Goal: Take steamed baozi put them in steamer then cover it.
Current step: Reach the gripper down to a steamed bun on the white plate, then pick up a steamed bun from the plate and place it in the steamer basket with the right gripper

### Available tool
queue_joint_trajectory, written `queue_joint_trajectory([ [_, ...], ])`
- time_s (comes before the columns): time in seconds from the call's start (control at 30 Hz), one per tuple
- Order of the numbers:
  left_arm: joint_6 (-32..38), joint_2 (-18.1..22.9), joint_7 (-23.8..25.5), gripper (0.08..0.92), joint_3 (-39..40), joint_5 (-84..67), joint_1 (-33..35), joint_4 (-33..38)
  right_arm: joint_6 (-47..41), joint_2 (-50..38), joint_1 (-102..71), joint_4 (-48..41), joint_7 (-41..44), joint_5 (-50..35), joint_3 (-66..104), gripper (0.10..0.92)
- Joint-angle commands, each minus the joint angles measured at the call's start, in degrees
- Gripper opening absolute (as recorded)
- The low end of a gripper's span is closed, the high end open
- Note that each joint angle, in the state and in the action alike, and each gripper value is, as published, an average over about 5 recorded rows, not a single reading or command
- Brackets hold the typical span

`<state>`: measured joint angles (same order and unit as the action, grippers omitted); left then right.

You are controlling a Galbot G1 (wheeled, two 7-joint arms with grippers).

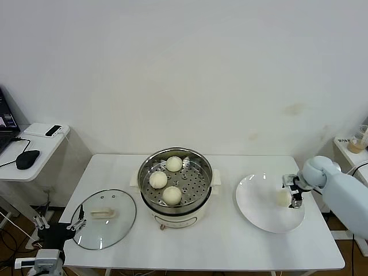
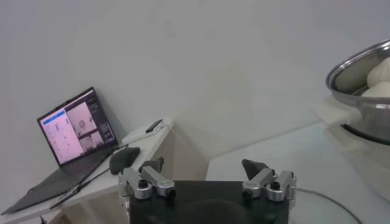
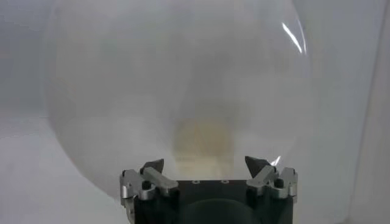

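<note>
The steamer stands mid-table with three baozi on its perforated tray: one at the back, one on the left, one at the front. The fourth baozi lies on the white plate to the right. My right gripper is at this baozi. In the right wrist view the gripper is open, and the bun shows blurred just ahead of and between its fingers. The cover lies flat on the table left of the steamer. My left gripper is parked open and empty beside the table's front left corner.
A side table at the left holds a laptop, a mouse and a small device. The left wrist view shows the steamer's rim at the far right. A shelf with a cup stands at the right.
</note>
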<state>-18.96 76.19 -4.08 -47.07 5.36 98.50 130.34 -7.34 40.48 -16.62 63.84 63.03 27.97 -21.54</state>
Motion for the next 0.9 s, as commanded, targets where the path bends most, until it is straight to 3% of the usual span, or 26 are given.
queue_joint_trajectory([
  [0.03, 0.0, 0.1, 0.0, 0.823, 0.1, 0.0, 0.0, 0.1, -1.2, 3.3, -0.8, -3.8, -0.8, 2.1, 1.0, 0.815],
  [0.43, 0.1, 0.3, 0.0, 0.823, 0.1, 0.1, 0.2, 0.1, -3.0, 0.7, 1.7, -0.1, 1.1, 0.4, -0.9, 0.65],
  [0.9, 0.1, -0.1, 0.0, 0.823, 0.2, 0.2, 0.5, 0.9, -10.8, -5.9, 27.6, 17.5, 3.1, -20.2, -22.2, 0.637],
])
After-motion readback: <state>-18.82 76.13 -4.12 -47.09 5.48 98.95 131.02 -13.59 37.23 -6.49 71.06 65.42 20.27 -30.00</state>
